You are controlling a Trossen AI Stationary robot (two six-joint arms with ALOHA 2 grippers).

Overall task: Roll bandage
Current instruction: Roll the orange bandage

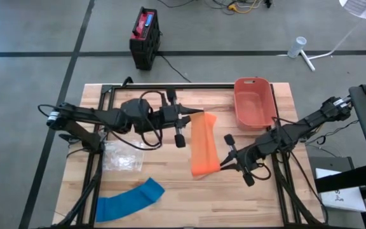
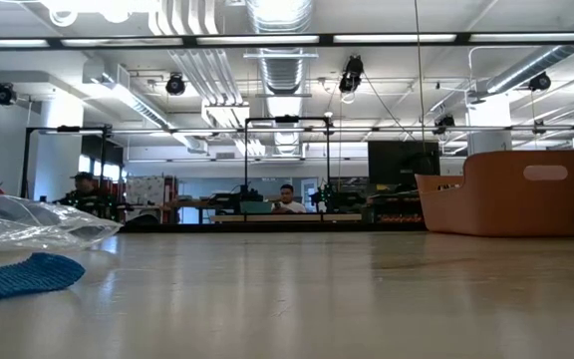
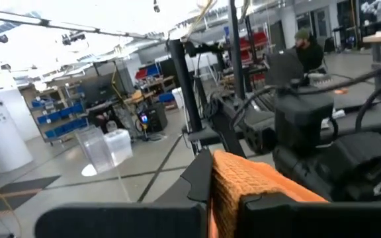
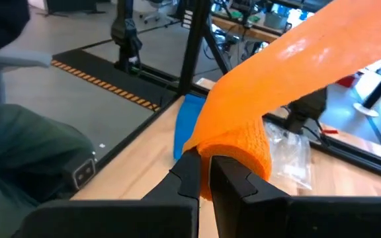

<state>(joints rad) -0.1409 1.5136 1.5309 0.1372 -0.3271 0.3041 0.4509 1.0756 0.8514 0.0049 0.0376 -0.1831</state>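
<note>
Hands (image 1: 199, 116) (image 1: 223, 164) clamped on orange bandage (image 1: 203, 146) ends

Bright, even overhead light from ceiling strips (image 2: 267, 40) (washed-out glare, softness in the left wrist view).

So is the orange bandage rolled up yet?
Partly: orange bandage hangs stretched between left gripper and right gripper, rolled only at the right end.
</note>
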